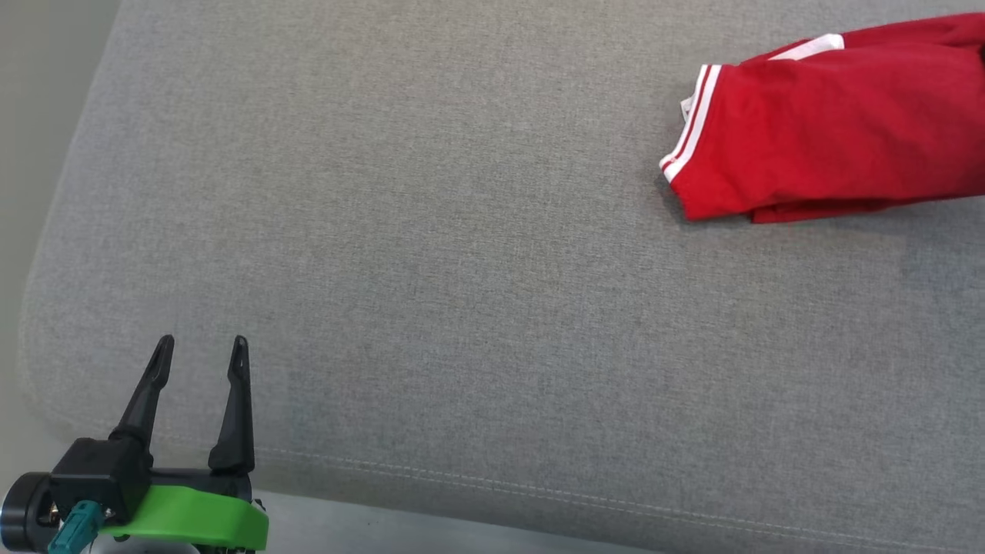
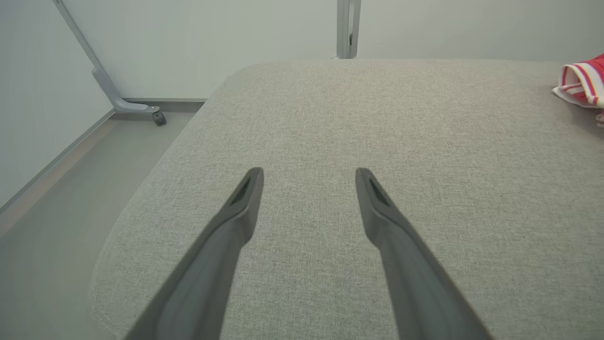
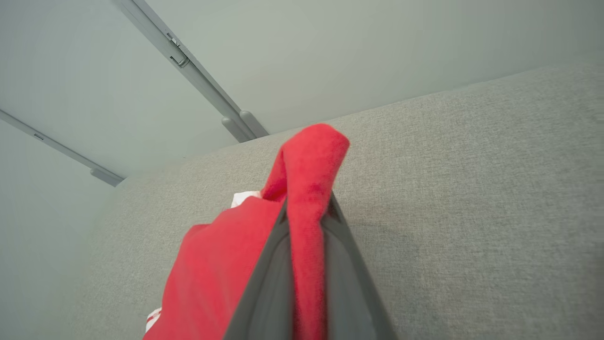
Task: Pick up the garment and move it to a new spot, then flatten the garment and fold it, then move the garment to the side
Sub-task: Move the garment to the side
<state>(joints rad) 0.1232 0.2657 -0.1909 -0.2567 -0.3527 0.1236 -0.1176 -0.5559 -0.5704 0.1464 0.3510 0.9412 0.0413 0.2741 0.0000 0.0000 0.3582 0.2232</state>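
1. Floor (image 2: 56,226) at the far left, pale grey-green, with a metal frame leg (image 2: 113,94) on a small caster against the wall (image 2: 212,38).
2. Left gripper (image 1: 202,346) next, low in the head view, over the near left corner of the grey fabric cushion (image 1: 462,269). Long dark fingers spread wide, nothing between them, tips pointing away across the fabric. Green housing (image 1: 192,515) just behind the fingers. The fingers do not touch the cushion.
3. Stitched seam (image 1: 492,481) running along the cushion's near edge, from beside the gripper off toward the right.
4. Red garment (image 1: 831,131) at the upper right of the head view, on the cushion's far right part, well apart from the left gripper. Lies in folded layers, white-striped hem turned to the left, body running off the right edge.
5. Right gripper (image 3: 307,210) in its own wrist view: jaws pressed almost together, pinching a fold of the red cloth. Fold pokes up past the fingertips; rest of the cloth trails down to that view's lower left over the grey fabric.
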